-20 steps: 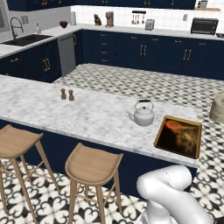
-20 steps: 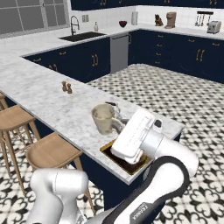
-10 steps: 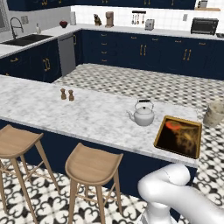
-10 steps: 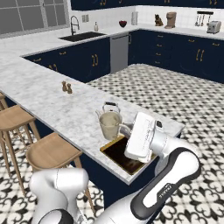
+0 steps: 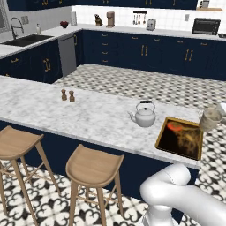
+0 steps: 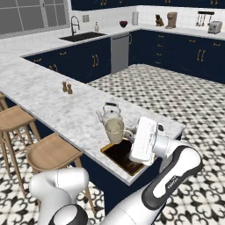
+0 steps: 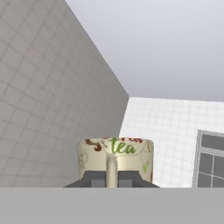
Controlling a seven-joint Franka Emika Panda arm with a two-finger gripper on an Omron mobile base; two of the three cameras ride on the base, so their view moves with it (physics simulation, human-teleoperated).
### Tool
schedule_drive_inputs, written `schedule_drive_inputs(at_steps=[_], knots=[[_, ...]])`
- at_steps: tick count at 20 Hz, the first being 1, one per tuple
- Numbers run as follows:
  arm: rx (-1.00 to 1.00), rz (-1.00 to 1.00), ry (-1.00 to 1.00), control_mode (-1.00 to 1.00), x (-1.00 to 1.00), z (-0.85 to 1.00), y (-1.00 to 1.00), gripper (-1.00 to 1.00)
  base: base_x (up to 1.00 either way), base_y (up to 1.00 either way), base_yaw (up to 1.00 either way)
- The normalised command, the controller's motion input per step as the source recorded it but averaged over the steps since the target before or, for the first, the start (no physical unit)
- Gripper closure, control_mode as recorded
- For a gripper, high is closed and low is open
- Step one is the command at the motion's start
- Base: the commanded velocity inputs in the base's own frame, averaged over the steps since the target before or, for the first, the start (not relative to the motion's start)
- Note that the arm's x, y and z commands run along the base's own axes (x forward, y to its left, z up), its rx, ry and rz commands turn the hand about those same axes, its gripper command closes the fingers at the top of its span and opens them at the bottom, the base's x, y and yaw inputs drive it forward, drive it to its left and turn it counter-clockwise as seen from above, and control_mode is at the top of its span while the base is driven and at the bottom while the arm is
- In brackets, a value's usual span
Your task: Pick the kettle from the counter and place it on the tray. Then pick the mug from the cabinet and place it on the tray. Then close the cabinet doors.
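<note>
My gripper (image 6: 128,134) is shut on the handle of the cream mug (image 6: 114,130), which hangs upright in the air over the far right end of the tray (image 6: 115,154). In the hand view the mug (image 7: 116,157) carries the word "tea", and its handle sits between my finger tips (image 7: 94,178). From the left base the mug (image 5: 211,119) floats just above the tray's right rim (image 5: 200,140). The grey kettle (image 5: 144,115) stands on the marble counter (image 5: 79,114), just left of the tray and apart from it. The cabinet and its doors are out of view.
Two small shakers (image 5: 67,95) stand further left on the counter. Two wooden stools (image 5: 93,167) sit under its front edge. The tray lies near the counter's right end. Across the patterned floor runs a row of navy base cabinets (image 5: 145,53) with appliances on top.
The mug, held in my gripper, has come down a little and moved closer over the tray. The kettle and tray have not moved.
</note>
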Motion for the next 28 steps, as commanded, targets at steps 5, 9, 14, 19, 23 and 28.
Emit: schedule_drive_inputs(at_steps=[5, 9, 14, 19, 23, 28], knots=[[-0.02, -0.18, 0.0, -1.0, 0.43, -0.33, -0.04, 1.0, 0.0, 0.0, 0.0], [0.0, -0.06, 0.0, -1.0, 0.4, -0.4, -0.21, 1.0, 0.0, 0.0, 0.0], [0.0, 0.0, 0.0, -1.0, 0.39, -0.4, -0.19, 1.0, 0.0, 0.0, 0.0], [0.0, 0.0, 0.0, -1.0, 0.44, -0.36, -0.16, 1.0, 0.0, 0.0, 0.0], [0.0, 0.0, 0.0, -1.0, 0.47, -0.39, -0.2, 1.0, 0.0, 0.0, 0.0], [-0.01, -0.01, 0.0, -1.0, 0.45, -0.32, -0.18, 1.0, 0.0, 0.0, 0.0]])
